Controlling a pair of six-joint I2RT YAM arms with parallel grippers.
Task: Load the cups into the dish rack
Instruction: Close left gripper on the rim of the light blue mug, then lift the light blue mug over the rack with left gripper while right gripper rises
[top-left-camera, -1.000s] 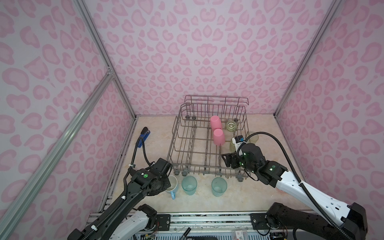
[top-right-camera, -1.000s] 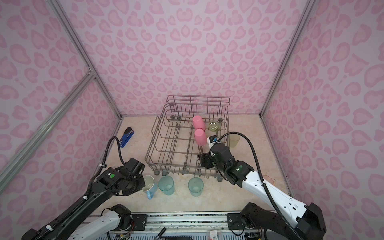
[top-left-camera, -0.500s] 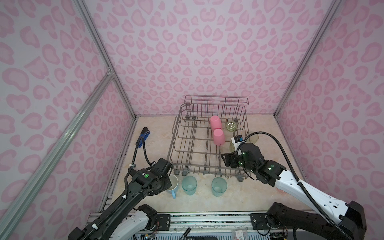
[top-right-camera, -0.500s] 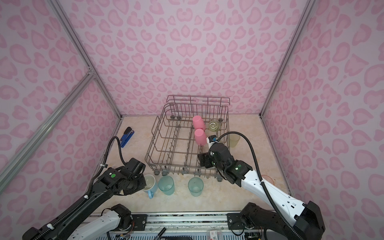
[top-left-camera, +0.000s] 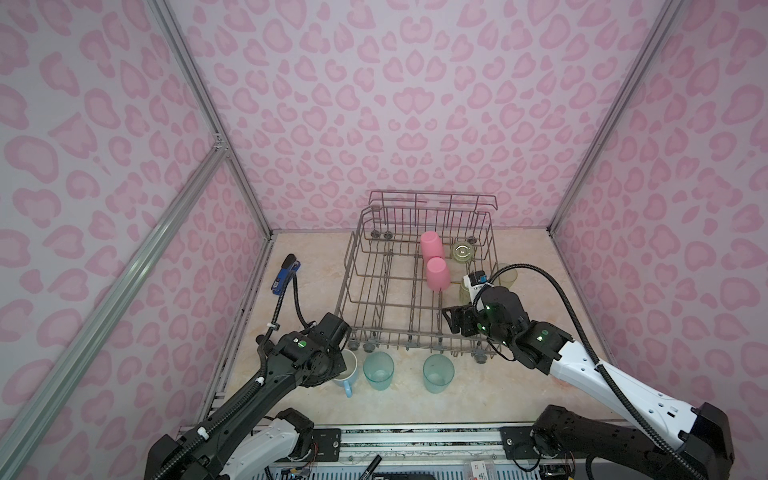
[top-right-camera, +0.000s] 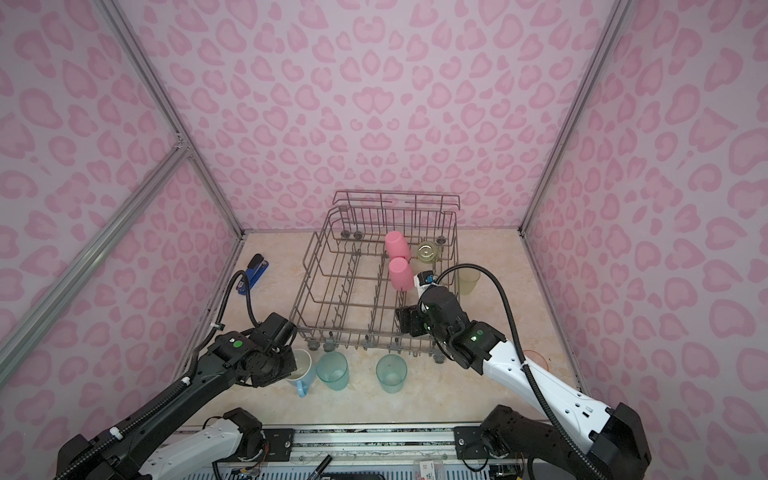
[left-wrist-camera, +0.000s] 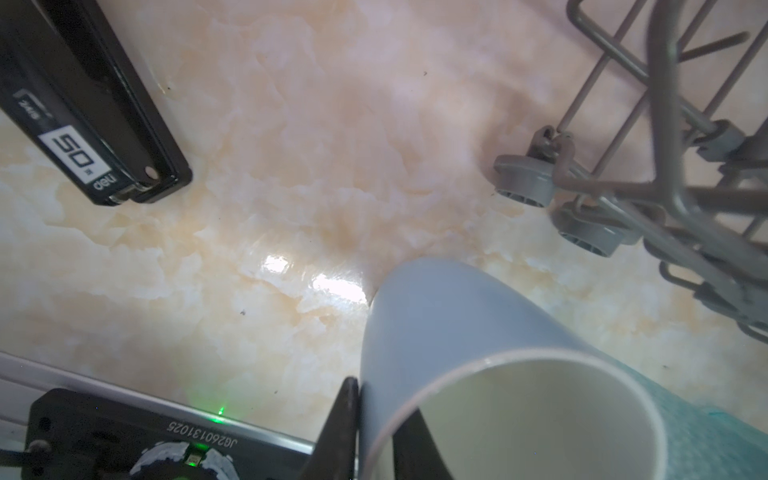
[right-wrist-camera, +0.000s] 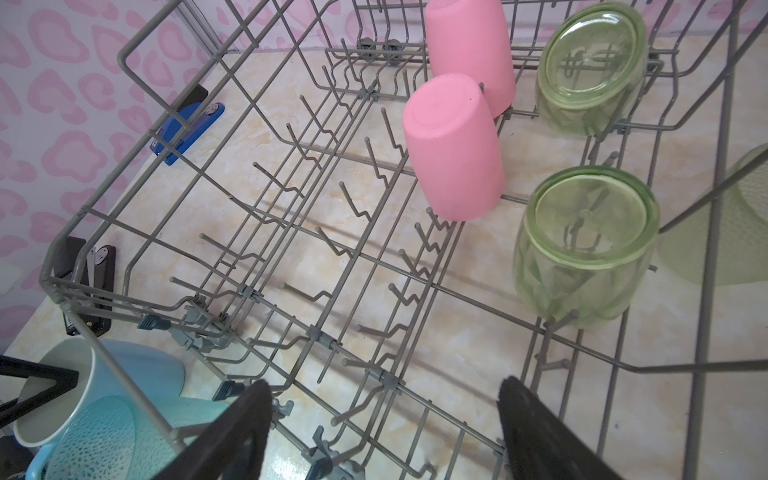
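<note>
Left wrist view shows the left end effector (left-wrist-camera: 380, 401) pinching the wall of the light-blue mug (left-wrist-camera: 457, 324), one finger inside and one outside. The mug sits on the tabletop (left-wrist-camera: 291, 166), in front of the dish rack (left-wrist-camera: 665, 104) and just beside a teal tumbler (top-left-camera: 378, 370). The lift looks best taken straight up until it clears that tumbler and the rack's near rail, then the mug turned mouth-down over free tines, well apart from the right end effector (right-wrist-camera: 384, 384), which hangs spread and empty over the rack.
</note>
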